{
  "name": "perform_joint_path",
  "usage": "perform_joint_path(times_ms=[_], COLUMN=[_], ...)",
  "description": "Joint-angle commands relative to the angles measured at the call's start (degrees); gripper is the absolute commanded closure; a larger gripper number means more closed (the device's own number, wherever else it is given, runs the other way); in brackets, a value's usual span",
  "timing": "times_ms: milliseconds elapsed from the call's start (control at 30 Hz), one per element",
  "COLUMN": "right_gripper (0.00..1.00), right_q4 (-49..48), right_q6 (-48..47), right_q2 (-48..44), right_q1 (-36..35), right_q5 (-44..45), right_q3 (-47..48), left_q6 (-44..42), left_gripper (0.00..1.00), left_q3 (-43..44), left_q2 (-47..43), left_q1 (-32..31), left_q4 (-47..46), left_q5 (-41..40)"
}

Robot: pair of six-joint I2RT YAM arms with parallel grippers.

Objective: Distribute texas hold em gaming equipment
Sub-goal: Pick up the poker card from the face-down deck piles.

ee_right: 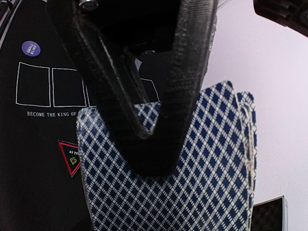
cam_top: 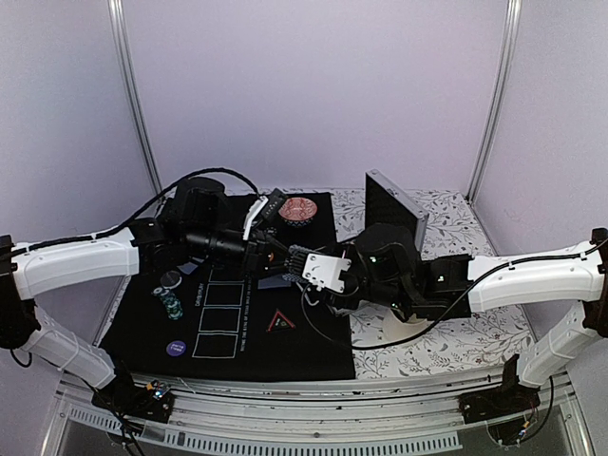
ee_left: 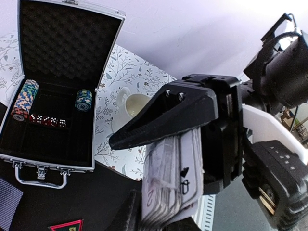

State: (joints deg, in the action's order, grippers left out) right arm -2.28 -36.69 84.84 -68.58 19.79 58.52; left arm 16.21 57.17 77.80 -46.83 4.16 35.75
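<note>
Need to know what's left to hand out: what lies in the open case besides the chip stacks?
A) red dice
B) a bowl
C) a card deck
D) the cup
A: the left wrist view shows a row of red dice on the floor of the case, near the chip stacks.

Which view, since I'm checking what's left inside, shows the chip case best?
Left wrist: the open chip case faces the camera, chip stacks and red dice visible inside. Top external shows only its raised lid; right wrist catches a corner.

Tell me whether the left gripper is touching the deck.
Touching. The left wrist view shows the deck pinched between the left gripper's fingers.
</note>
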Motion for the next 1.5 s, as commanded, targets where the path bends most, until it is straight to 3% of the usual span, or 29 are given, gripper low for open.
perform_joint_path(times_ms=[0, 333, 633, 867, 1033, 1233, 1367, 1467], right_gripper=[0.46, 0.45, 0.48, 0.5, 0.51, 0.51, 0.52, 0.52], right_q4=[-1.58, -1.58, -1.75, -1.44, -0.57, -0.51, -0.51, -0.37], right_q6=[0.65, 0.65, 0.69, 0.81, 0.83, 0.73, 1.37, 1.51], right_q2=[-0.78, -0.94, -1.24, -1.36, -1.47, -2.04, -2.05, -1.91], right_q1=[0.3, 0.33, 0.33, 0.3, 0.37, 0.46, 0.53, 0.52], right_q5=[1.39, 1.43, 0.87, 0.56, 0.34, 0.16, 0.16, 0.0], right_q3=[-0.86, -0.96, -0.97, -1.07, -0.66, -0.77, -0.98, -0.84], left_q6=[-1.6, -2.52, -2.37, -2.08, -2.14, -1.18, -0.16, -0.28], left_gripper=[0.8, 0.63, 0.5, 0.31, 0.27, 0.29, 0.46, 0.53], left_q3=[1.23, 1.81, 0.98, 1.26, 1.32, -0.7, -2.92, -2.47], left_q2=[-0.77, -2.24, -3.86, -4.77, -6.78, -13.03, -13.25, -11.71], left_q1=[-0.2, -0.12, -0.06, -0.09, 0.35, 1.53, 1.36, 1.16], left_q4=[3.36, 6.59, 4.89, 4.89, 6.44, 5.86, 4.17, 4.25], left_q5=[-3.86, -11.36, -7.64, -6.22, -8.38, -10.31, -6.9, -6.51])
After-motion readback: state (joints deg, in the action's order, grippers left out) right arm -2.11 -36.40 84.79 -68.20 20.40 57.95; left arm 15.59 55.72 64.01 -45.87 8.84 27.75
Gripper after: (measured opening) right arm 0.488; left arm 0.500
